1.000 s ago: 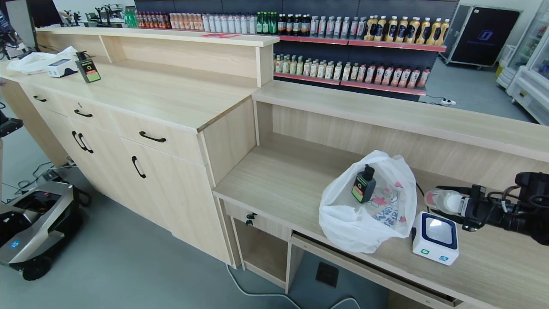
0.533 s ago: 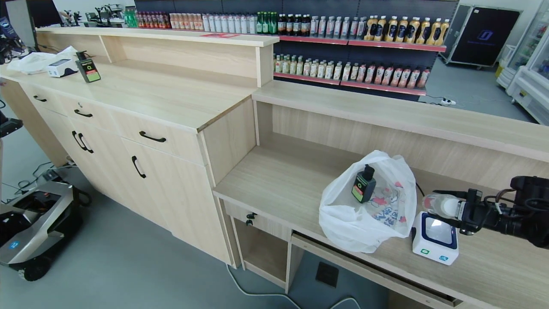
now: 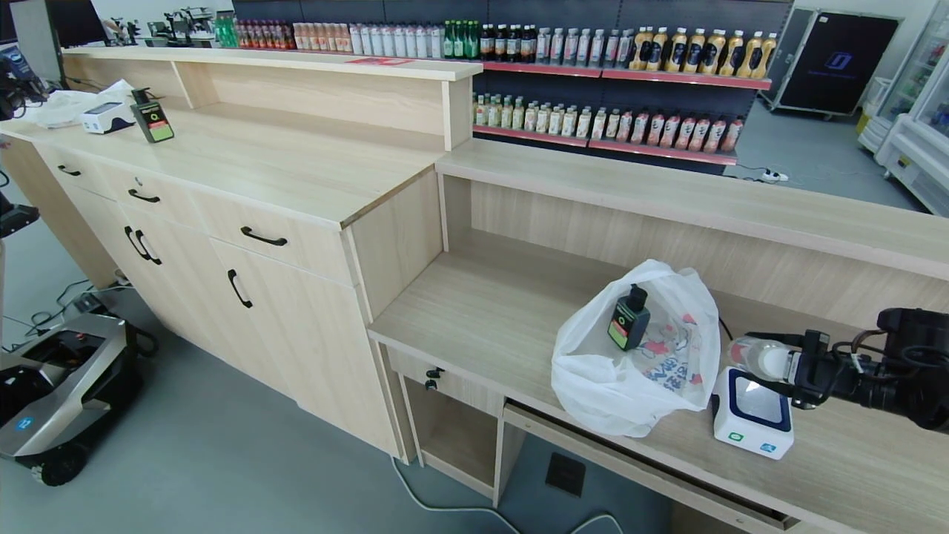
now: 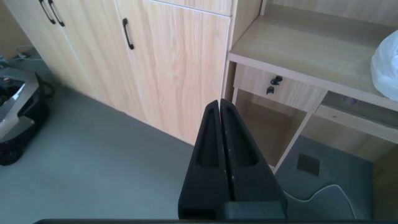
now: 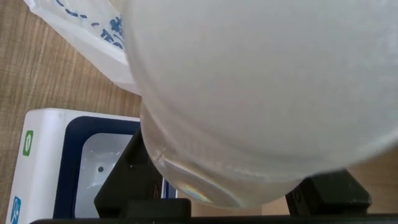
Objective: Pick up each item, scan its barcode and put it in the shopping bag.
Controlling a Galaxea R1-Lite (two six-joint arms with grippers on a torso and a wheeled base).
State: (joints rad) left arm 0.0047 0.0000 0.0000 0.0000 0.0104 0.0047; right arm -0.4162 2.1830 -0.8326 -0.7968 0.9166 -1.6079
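My right gripper (image 3: 778, 363) is shut on a clear plastic bottle (image 3: 756, 357) with a white cap, held lying sideways just above the white-and-blue barcode scanner (image 3: 752, 411) on the low counter. From the right wrist the bottle (image 5: 261, 87) looms close, with the scanner (image 5: 74, 168) under it. A white shopping bag (image 3: 637, 352) stands open left of the scanner, beside the bottle's tip; a dark green-labelled bottle (image 3: 629, 319) sits inside it. My left gripper (image 4: 221, 149) hangs shut over the grey floor, away from the counter.
The low wooden counter (image 3: 489, 311) has a raised back ledge and a taller cabinet (image 3: 245, 185) on its left. A second scanner, bottle and bag lie at the tall cabinet's far end (image 3: 111, 115). Drink shelves (image 3: 608, 81) line the back.
My right gripper with the bottle has barely moved, still over the scanner. The bag and scanner have stayed put.
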